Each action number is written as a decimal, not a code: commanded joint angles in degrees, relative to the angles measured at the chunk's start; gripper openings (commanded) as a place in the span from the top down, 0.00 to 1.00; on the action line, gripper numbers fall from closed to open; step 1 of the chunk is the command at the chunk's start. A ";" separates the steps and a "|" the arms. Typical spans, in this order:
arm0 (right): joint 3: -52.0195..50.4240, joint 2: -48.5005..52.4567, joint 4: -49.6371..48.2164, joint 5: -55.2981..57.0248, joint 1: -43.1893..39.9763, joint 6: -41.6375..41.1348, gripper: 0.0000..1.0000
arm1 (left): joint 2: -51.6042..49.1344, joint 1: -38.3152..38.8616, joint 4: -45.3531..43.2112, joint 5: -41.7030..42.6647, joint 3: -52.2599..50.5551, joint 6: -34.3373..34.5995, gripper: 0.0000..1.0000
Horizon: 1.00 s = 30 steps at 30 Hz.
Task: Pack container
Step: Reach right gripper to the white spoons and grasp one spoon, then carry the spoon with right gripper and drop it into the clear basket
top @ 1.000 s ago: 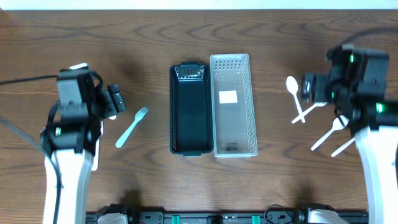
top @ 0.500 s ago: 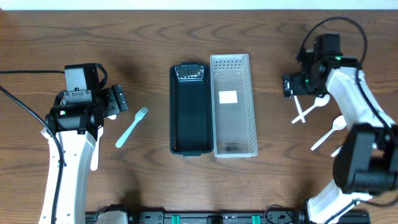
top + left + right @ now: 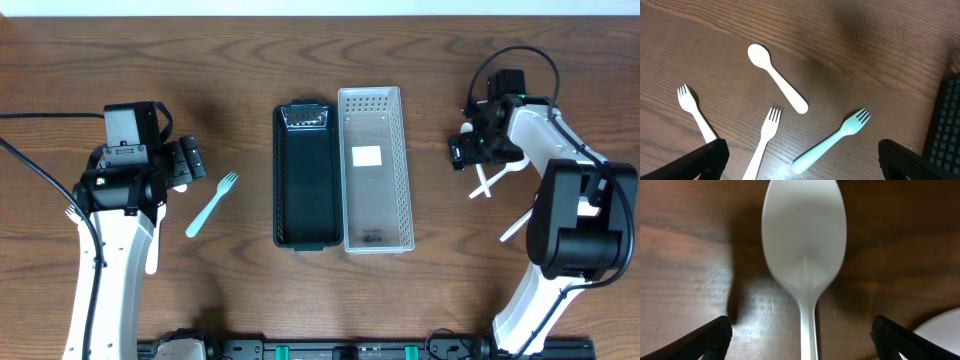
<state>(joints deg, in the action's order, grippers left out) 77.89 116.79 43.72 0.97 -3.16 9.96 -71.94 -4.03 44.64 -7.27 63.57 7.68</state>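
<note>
On the left of the wooden counter (image 3: 250, 60), the left end effector (image 3: 190, 160) hangs above the surface with its fingers spread wide and nothing between them. Its wrist camera looks down on four utensils lying loose on the wood. Two white forks (image 3: 695, 112) lie at the left with their tines pointing away from the camera, and their handles run out of view by the left fingertip. A left-hand spoon (image 3: 777, 77), also white, lies diagonally above them. A teal fork (image 3: 211, 204) lies slanted to the right of these, with its tines towards the upper right and its handle end low between the fingertips. In the overhead view this fork lies just right of the left end effector, well apart from the containers. In the middle of the counter stand a black container (image 3: 305, 190) and a clear tray (image 3: 380, 210), side by side with their long walls touching. The black one is on the left, and a white label (image 3: 367, 155) lies on the tray's smooth floor. On the right, the right end effector (image 3: 462, 152) sits low over a right-hand spoon (image 3: 805, 245) that lies flat on the wood. Its fingers are wide apart, one on either side of the spoon's handle, and neither touches it, so it grips nothing. In the overhead view this spoon's handle crosses that of a second white spoon (image 3: 505, 174). More white utensils lie farther right, partly hidden by the arm.
</note>
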 commanded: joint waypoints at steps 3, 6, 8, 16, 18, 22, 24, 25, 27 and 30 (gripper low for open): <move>0.37 1.40 -1.09 0.74 -0.52 1.03 0.18 | -0.17 -0.28 0.11 0.39 1.42 0.09 0.02; 0.37 1.40 -1.09 0.74 -0.52 0.92 0.41 | -0.17 -0.28 0.11 0.39 1.42 0.09 0.02; 0.37 1.40 -1.07 0.74 -0.52 0.81 0.59 | -0.17 -0.31 0.11 0.39 1.42 0.09 0.02; 0.37 1.40 -1.14 0.72 -0.52 0.33 0.94 | -0.17 -0.31 0.09 0.39 1.42 0.09 0.02; 0.39 1.40 -1.33 0.70 -0.50 0.31 0.99 | -0.17 -0.28 0.09 0.39 1.42 0.09 0.02; 1.86 0.61 -0.74 0.57 0.24 -0.72 0.99 | -0.17 -0.31 0.09 0.39 1.42 0.07 0.02; 4.52 -0.90 1.31 0.42 1.25 -1.40 0.99 | -0.17 -0.28 0.09 0.39 1.44 0.07 0.02; 6.10 -1.84 2.40 0.22 1.81 -1.70 0.99 | -0.17 -0.28 0.09 0.39 1.42 0.07 0.02; 10.40 -4.44 4.76 0.02 3.39 -2.95 0.99 | -0.17 -0.31 0.09 0.39 1.42 0.07 0.02; 17.07 -8.66 7.61 0.00 6.23 -6.91 0.99 | -0.17 -0.28 0.09 0.39 1.42 0.07 0.02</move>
<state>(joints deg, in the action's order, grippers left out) 88.25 115.37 50.37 1.30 -0.05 7.60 -71.94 -4.03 44.69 -7.20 63.57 7.66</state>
